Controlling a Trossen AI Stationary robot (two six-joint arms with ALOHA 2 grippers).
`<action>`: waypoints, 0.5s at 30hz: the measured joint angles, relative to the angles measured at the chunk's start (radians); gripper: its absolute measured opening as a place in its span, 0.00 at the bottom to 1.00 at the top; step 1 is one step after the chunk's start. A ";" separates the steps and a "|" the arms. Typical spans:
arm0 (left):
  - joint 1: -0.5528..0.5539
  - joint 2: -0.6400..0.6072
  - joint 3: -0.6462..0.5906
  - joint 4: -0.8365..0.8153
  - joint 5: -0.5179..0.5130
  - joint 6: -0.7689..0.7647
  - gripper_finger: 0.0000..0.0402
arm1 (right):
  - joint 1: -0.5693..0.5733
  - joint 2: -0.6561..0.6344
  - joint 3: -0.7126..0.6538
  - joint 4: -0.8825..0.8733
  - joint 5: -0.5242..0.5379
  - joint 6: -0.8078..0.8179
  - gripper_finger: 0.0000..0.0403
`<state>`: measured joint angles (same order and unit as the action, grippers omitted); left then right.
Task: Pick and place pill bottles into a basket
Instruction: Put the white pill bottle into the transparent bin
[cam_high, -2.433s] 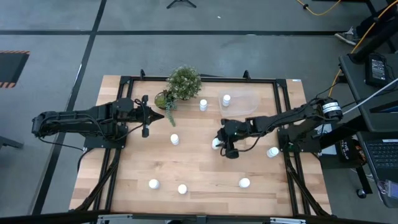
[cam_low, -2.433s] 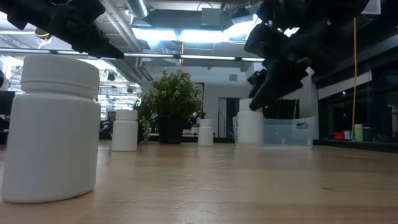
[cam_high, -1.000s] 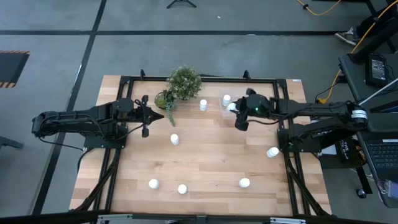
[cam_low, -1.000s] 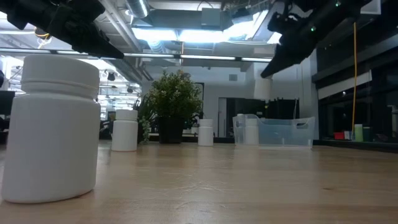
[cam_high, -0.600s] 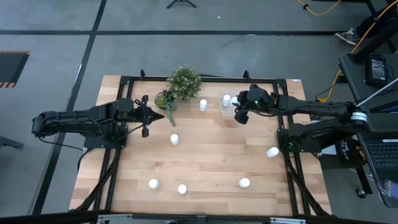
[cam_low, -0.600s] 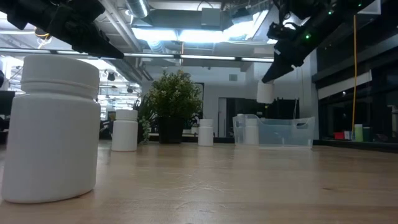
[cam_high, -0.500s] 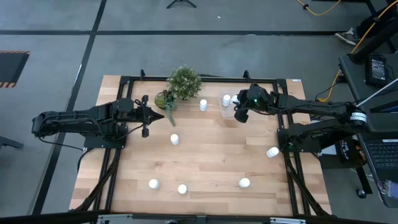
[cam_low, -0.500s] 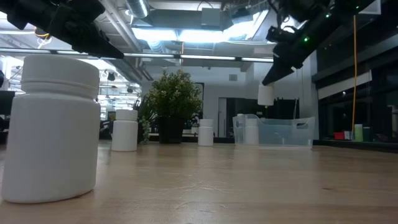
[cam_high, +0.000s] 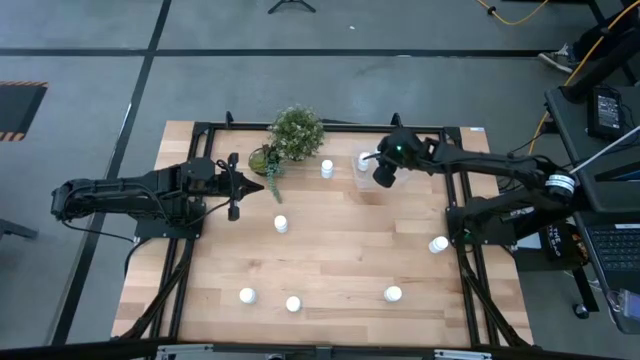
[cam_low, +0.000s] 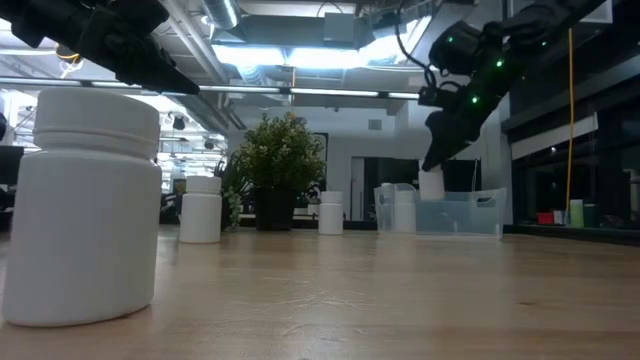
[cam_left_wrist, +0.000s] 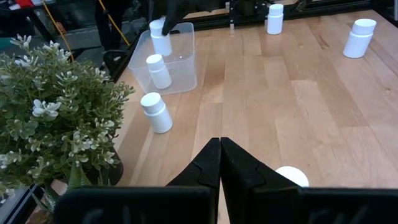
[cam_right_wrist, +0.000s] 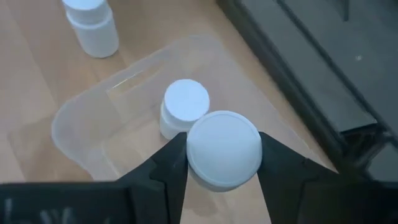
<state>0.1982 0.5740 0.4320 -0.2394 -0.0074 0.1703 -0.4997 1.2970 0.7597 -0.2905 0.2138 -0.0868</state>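
Note:
My right gripper (cam_high: 381, 170) is over the transparent basket (cam_right_wrist: 99, 130) at the table's far right, shut on a white pill bottle (cam_right_wrist: 222, 148). One more bottle (cam_right_wrist: 185, 109) stands on the basket's floor beside it. Another bottle (cam_right_wrist: 93, 22) stands on the table just outside the basket. Several more bottles stand on the table, among them one (cam_high: 281, 224) at the middle and one (cam_high: 393, 294) near the front. My left gripper (cam_left_wrist: 219, 149) is shut and empty, by the potted plant (cam_high: 293, 135). My right gripper pinches the bottle between its two fingers (cam_right_wrist: 168, 165), one on each of two opposite sides of the body just under the cap (cam_right_wrist: 222, 148). The fingers come from above, pointing down. The bottle hangs upright, cap up, its lower end (cam_low: 432, 195) below the basket's rim and above its floor.
The potted plant stands at the table's far edge, left of the basket. A bottle (cam_high: 327, 168) stands between plant and basket. Another bottle (cam_high: 438, 244) stands near the right edge, two (cam_high: 246, 296) (cam_high: 293, 304) at the front left. Black frame rails (cam_high: 330, 126) run around the table.
My right gripper has carried the bottle toward the table's far edge and a little right, over the basket, and a little up. The bottle has stayed upright and now hangs higher, over the basket beside the bottle standing there.

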 joint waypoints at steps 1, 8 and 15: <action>0.000 0.000 0.000 0.000 0.000 0.000 0.01 | -0.013 0.009 0.000 0.005 -0.012 0.000 0.38; 0.000 0.000 0.000 -0.002 0.000 0.000 0.01 | -0.073 0.082 0.000 0.041 -0.074 -0.005 0.38; 0.000 0.000 0.000 -0.003 0.000 -0.001 0.01 | -0.107 0.151 0.000 0.119 -0.111 -0.047 0.38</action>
<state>0.1982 0.5743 0.4320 -0.2428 -0.0074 0.1696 -0.6064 1.4485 0.7597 -0.1719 0.1028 -0.1340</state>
